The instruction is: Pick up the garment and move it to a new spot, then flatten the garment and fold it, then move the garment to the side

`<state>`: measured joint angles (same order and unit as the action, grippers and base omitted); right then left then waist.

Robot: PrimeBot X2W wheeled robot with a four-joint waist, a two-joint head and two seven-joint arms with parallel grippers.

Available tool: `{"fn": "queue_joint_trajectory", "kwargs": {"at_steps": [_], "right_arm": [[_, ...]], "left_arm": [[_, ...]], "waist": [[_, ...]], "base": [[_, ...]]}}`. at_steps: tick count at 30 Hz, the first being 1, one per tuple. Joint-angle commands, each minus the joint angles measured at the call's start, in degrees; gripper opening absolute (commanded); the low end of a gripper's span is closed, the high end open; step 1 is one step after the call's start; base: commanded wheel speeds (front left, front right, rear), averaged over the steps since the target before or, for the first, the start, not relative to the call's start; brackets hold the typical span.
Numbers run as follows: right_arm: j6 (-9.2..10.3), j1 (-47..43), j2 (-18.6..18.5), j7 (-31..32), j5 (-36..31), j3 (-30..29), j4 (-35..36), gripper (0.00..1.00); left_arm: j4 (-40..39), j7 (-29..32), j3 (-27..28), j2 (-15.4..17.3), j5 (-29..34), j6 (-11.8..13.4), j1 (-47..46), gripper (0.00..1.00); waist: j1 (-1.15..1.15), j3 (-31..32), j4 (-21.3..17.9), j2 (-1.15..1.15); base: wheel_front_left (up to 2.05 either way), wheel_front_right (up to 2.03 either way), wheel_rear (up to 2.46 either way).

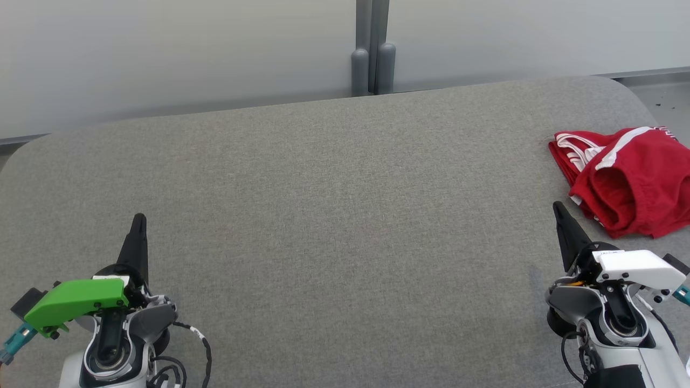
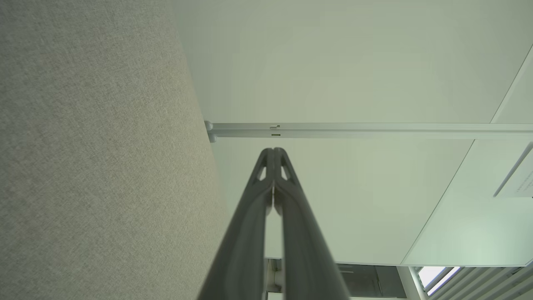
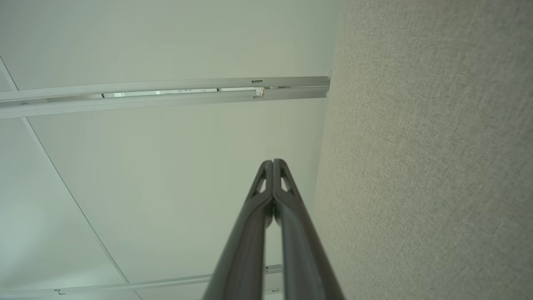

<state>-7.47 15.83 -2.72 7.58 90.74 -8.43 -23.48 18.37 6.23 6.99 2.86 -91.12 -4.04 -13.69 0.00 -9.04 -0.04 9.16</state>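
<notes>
Folded red shorts with white stripes lie at the right end of the grey fabric desk, partly cut off by the head view's edge. The left gripper and right gripper hover well apart, jaws pressed together, empty.

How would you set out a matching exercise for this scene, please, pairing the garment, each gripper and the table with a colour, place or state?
Column one:
1. garment
2. left gripper
3. right gripper
4. table

Column two:
A. grey fabric surface
B. shut, by a green cover, lower left of the head view
C. red with white stripes, lying at the far right
D. shut, by a white cover, lower right of the head view

Pairs: 1-C, 2-B, 3-D, 4-A.
</notes>
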Motion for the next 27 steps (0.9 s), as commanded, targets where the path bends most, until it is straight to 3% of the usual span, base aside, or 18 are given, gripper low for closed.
{"fn": "queue_joint_trajectory", "kwargs": {"at_steps": [1, 27], "right_arm": [[-0.04, 0.48, -0.31, 0.30, 0.19, -0.10, -0.04, 0.00], [-0.04, 0.47, -0.31, 0.30, 0.19, -0.10, -0.04, 0.00]], "left_arm": [[-0.01, 0.10, 0.07, 0.00, -0.60, 0.02, -0.84, 0.00], [-0.02, 0.10, 0.07, 0.01, -0.59, 0.02, -0.83, 0.00]], "waist": [[0.00, 0.00, 0.01, 0.00], [0.00, 0.00, 0.01, 0.00]], "base": [[0.00, 0.00, 0.00], [0.00, 0.00, 0.00]]}}
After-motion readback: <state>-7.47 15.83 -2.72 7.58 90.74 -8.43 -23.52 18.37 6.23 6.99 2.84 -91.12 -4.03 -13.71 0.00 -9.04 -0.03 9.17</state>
